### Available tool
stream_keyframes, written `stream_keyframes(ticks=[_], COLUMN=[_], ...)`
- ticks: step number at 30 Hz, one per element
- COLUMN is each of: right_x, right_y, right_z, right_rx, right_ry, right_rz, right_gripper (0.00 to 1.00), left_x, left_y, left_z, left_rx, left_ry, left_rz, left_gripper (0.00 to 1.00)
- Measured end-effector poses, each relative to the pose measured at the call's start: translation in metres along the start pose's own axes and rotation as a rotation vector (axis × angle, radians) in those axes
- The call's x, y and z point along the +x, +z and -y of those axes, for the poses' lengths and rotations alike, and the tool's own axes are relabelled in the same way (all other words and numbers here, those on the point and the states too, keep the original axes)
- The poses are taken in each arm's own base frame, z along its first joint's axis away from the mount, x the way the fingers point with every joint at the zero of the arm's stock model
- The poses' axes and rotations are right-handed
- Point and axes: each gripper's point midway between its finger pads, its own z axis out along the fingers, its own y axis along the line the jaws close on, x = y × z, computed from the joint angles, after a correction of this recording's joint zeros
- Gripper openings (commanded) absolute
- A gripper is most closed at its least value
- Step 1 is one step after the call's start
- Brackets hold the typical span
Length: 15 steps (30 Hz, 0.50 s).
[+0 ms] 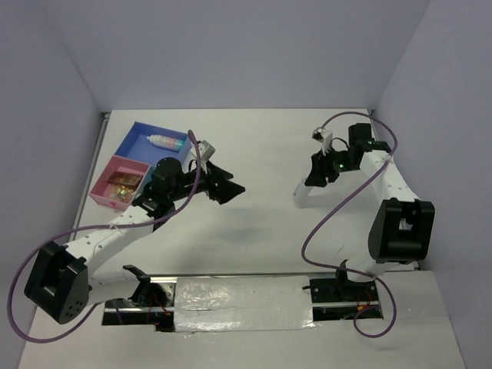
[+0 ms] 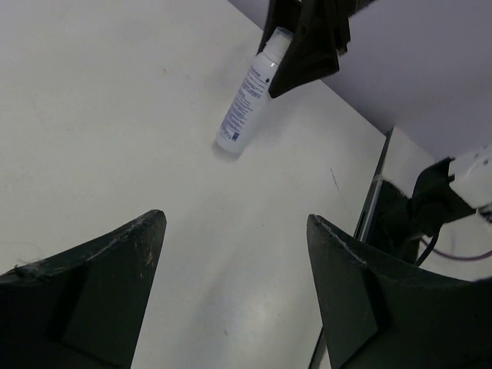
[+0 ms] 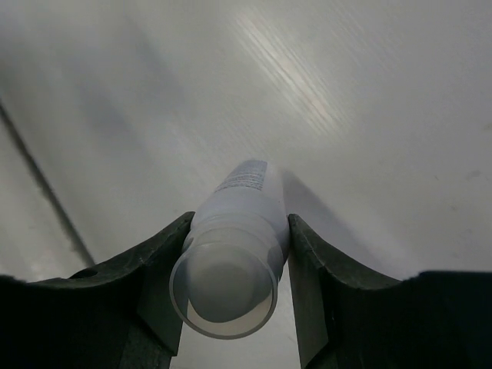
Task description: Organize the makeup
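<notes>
My right gripper [image 1: 317, 175] is shut on the small white bottle [image 1: 301, 193], gripping its cap end; the bottle tilts down with its base at or just above the table, right of centre. It fills the right wrist view [image 3: 244, 201] between my fingers [image 3: 165, 265], and shows in the left wrist view [image 2: 244, 98] under the right gripper [image 2: 307, 46]. My left gripper [image 1: 227, 187] is open and empty over the table's middle, jaws wide apart [image 2: 234, 257]. The white-pink-teal tube [image 1: 169, 142] lies in the blue compartment. Eyeshadow palettes [image 1: 121, 184] lie in the pink one. Sponges and compact are out of view.
The compartment tray [image 1: 137, 132] sits at the far left, partly covered by the left arm. Grey walls enclose the table on three sides. A taped strip [image 1: 231, 296] runs along the near edge between the arm bases.
</notes>
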Motion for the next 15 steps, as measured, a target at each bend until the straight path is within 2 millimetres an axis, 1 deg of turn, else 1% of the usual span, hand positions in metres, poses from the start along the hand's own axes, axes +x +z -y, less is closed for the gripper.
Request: stream_keyframes(ticks=[1, 3, 5, 8, 9, 11, 15], right_x=[-0.008, -0.027, -0.048, -0.065, -0.070, -0.074, -0.071], right_y=[-0.003, -0.008, -0.013, -0.015, -0.012, -0.002, 0.014], right_z=[-0.011, -0.031, -0.051, -0.079, -0.089, -0.106, -0.139], right_rx=[-0.054, -0.162, -0.283, -0.456, -0.523, -0.622, -0.750], right_ry=[0.003, 0.002, -0.002, -0.002, 0.003, 0.008, 0.022], right_rz=[0.024, 0.080, 0.136, 0.179, 0.191, 0.197, 0.149], right_gripper=[0.00, 0.00, 0.00, 0.00, 0.00, 0.00, 0.00], left_x=[-0.001, -0.005, -0.010, -0.012, -0.012, -0.010, -0.007], left_y=[0.003, 0.008, 0.015, 0.029, 0.034, 0.043, 0.055], left_z=[0.007, 0.013, 0.013, 0.013, 0.014, 0.018, 0.027], left_rx=[0.022, 0.047, 0.057, 0.074, 0.083, 0.105, 0.147], left_ry=[0.032, 0.076, 0.105, 0.126, 0.134, 0.135, 0.129], left_rz=[0.001, 0.004, 0.003, -0.014, -0.022, -0.039, -0.064], left_gripper=[0.88, 0.89, 0.93, 0.95, 0.95, 0.94, 0.94])
